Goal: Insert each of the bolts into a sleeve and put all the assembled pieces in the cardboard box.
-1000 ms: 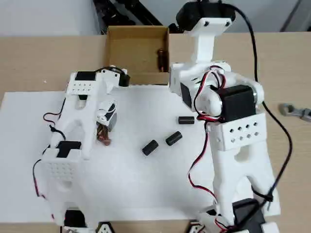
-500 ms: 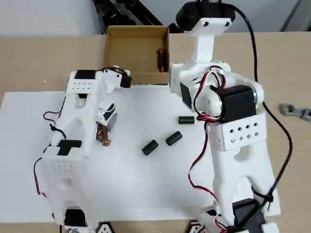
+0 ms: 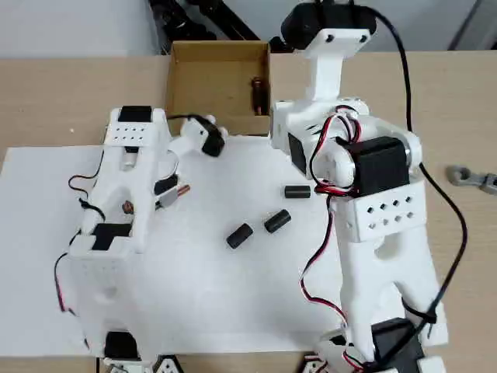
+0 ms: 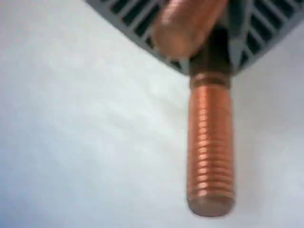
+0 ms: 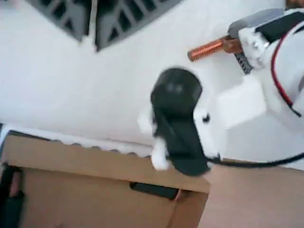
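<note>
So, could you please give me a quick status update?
Left gripper shut on bolt. Right gripper empty. Three sleeves loose on mat. Nothing blocks them.

white arms [image 3: 380, 256], black motors [image 3: 380, 165], red wires [image 3: 314, 159]

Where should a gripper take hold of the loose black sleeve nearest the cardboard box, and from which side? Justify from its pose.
Grip the sleeve around the middle of its round body, coming down from above. It lies on its side on the white sheet, touching nothing, so both ends likely stay free for the bolt.
</note>
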You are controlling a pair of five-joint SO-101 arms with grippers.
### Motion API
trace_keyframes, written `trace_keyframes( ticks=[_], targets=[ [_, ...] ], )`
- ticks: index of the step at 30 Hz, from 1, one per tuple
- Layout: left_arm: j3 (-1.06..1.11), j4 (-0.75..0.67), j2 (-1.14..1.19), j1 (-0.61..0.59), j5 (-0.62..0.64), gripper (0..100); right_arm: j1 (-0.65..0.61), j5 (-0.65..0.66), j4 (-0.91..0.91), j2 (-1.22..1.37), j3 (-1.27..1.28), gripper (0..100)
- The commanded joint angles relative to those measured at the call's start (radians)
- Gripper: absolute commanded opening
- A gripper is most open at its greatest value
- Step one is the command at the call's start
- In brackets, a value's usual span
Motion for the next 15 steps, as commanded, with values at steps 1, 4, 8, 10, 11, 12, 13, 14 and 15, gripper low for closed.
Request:
trace_keyframes(
  ticks=[1,4,8,10,11,12,13,14,15],
  targets=[
    [0.019,0.028,-0.152,-0.012,-0.152,0,-0.002,-0.009,0.002,-0.045,-0.051,0.4],
    [0.021,0.028,-0.209,-0.012,-0.229,0,-0.002,-0.009,0.002,-0.045,-0.051,0.4],
    [0.021,0.028,-0.267,-0.009,-0.304,0,-0.002,-0.009,0.002,-0.045,-0.051,0.4],
    [0.021,0.029,-0.279,-0.008,-0.33,0,-0.002,-0.009,0.002,-0.045,-0.051,0.4],
    [0.024,0.029,-0.282,-0.008,-0.347,0,-0.002,-0.009,0.002,-0.045,-0.051,0.4],
    [0.036,0.029,-0.288,-0.008,-0.365,0,-0.002,-0.009,0.002,-0.045,-0.051,0.4],
    [0.054,0.029,-0.29,-0.003,-0.387,0,-0.002,-0.009,0.002,-0.045,-0.051,0.4],
    [0.074,0.029,-0.292,0.006,-0.404,0,-0.002,-0.009,0.002,-0.045,-0.051,0.4],
    [0.099,0.029,-0.295,0.017,-0.413,0,-0.002,-0.009,0.002,-0.044,-0.051,0.4]
  ],
)
